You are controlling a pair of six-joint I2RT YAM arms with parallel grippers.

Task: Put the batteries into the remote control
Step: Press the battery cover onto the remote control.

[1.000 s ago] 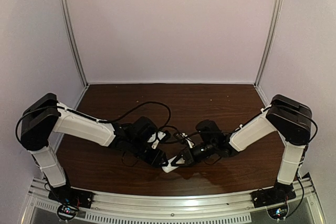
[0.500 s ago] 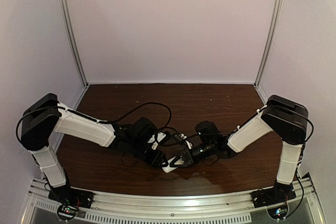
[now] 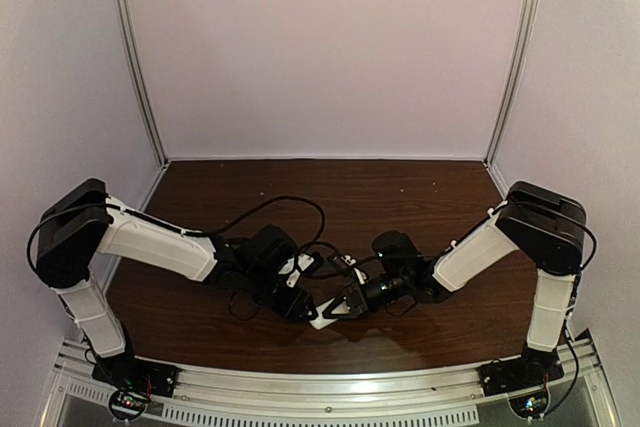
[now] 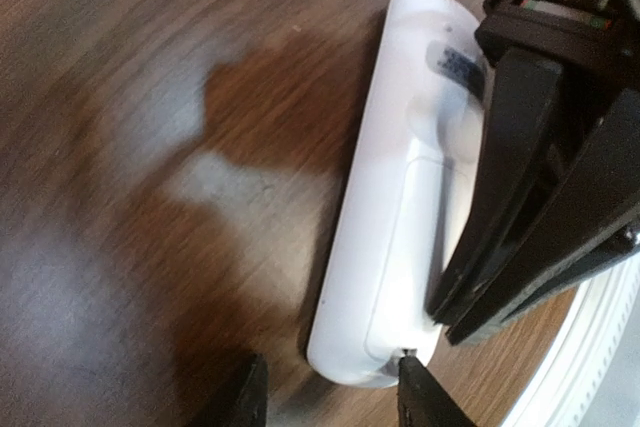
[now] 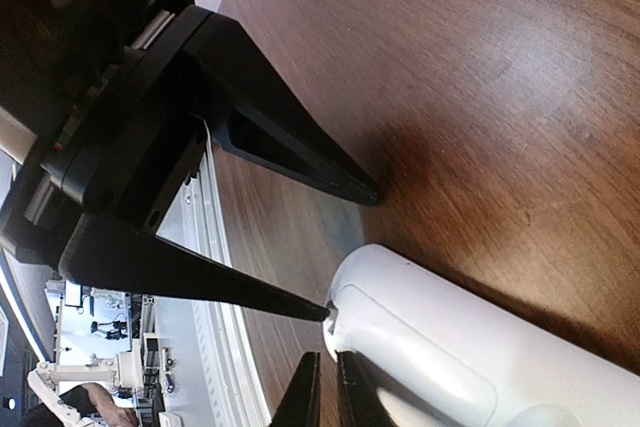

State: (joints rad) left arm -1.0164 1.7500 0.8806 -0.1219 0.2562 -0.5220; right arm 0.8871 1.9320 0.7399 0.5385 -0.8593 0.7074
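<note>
My right gripper (image 5: 327, 392) has its fingertips pressed together, holding nothing, with the tips bearing on the remote control (image 4: 400, 197). My left gripper (image 4: 330, 392) stands apart around the remote's rounded end. One finger touches the plastic and the other rests on the table (image 3: 400, 197) just beside it, so nothing is clamped.

That looseness is my worry. If I push with the closed right tips, the smooth shell can skid or swing round the single left finger, and the tips can slip off the back panel (image 4: 410, 247) without shifting it. A hard slip toward 6 o'clock could drive the remote at the rail (image 3: 330, 387) along the near edge. I see no batteries in any view, so I judge loading is still some way off.

The remote lies at 6 o'clock on the table, between my two grippers, back face up. In my left wrist view its long axis runs from 1 o'clock down to 6 o'clock. The label (image 4: 455, 62) is at the 1 o'clock end and the rounded end points at my left fingers. From above only a sliver shows, too little to read its heading.
</note>
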